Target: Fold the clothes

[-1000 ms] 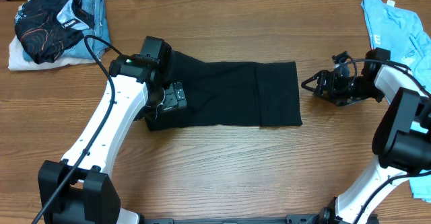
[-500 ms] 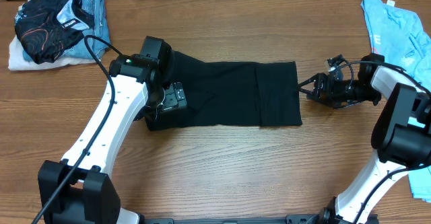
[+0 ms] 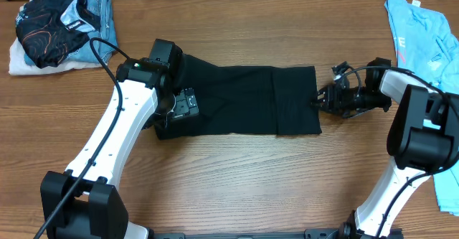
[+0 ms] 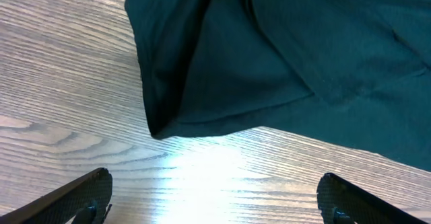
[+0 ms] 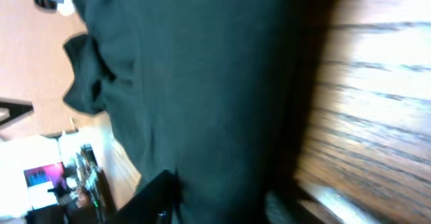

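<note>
Across the middle of the wooden surface (image 3: 237, 174), seen from overhead, the black T-shirt (image 3: 244, 99) lies folded into a long flat rectangle. The left fingers (image 3: 185, 104) hang over its left end. The right fingers (image 3: 319, 101) meet its right edge. A light blue T-shirt (image 3: 416, 31) is spread at the far right corner, well apart from the black one, and a pile of garments (image 3: 61, 27) sits at the far left corner.

From the left wrist, the left fingers (image 4: 81, 194) stand spread wide, holding nothing, above bare surface (image 4: 67, 83) just beside a folded corner of the black T-shirt (image 4: 283, 49).

From the right wrist the picture is blurred. The black T-shirt (image 5: 202, 83) fills most of it, with the surface (image 5: 384, 83) along one side. One of the right fingers (image 5: 153, 196) shows as a dark shape against the cloth; I cannot tell whether they have pinched the edge.
</note>
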You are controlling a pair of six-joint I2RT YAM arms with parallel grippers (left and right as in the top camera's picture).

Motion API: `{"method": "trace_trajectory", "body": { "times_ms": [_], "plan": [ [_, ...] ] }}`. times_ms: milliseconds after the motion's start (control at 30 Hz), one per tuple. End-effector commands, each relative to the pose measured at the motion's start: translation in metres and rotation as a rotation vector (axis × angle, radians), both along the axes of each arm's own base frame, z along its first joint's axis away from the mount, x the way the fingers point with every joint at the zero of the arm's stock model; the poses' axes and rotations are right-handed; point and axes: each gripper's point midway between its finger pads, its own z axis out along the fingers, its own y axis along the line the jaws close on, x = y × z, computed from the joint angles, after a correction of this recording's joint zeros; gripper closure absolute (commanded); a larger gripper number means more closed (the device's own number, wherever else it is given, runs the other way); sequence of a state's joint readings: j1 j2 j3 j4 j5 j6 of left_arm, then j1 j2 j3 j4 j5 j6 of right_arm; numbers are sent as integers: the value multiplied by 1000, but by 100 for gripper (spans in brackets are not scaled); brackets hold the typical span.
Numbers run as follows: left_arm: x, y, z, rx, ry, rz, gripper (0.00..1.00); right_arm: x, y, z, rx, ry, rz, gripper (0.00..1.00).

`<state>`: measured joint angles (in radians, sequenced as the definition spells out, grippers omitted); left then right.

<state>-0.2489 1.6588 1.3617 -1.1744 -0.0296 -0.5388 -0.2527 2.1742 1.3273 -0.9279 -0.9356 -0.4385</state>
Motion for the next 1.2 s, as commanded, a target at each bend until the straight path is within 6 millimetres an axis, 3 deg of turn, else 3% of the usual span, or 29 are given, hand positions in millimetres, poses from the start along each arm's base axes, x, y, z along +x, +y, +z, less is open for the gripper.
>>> {"method": "trace_trajectory", "body": {
  "times_ms": [0,100,133,300,600,800,1000,1167],
  "plan": [
    [-2,-3,-1,-2,3,-32,0,-2,2,-2,11,6,2,72],
    [-2,-3,-1,-2,3,-32,0,-2,2,-2,11,11,-3,93],
    [-2,-3,-1,-2,3,-32,0,-2,2,-2,11,12,-3,96],
    [-2,-3,-1,-1,4,-32,0,0,-5,-2,14,38,-40,96],
    [-2,-3,-1,-1,3,-32,0,-5,-46,-2,-10,127,-177,96],
    [0,-3,-1,-3,-4,-32,0,-14,-75,-11,-206,224,-246,96],
    [4,-5,0,-8,-22,-31,0,-6,-77,19,-277,181,-284,96],
    [4,-5,0,-8,-22,-31,0,-2,-73,60,-364,96,-302,96]
  ]
}}
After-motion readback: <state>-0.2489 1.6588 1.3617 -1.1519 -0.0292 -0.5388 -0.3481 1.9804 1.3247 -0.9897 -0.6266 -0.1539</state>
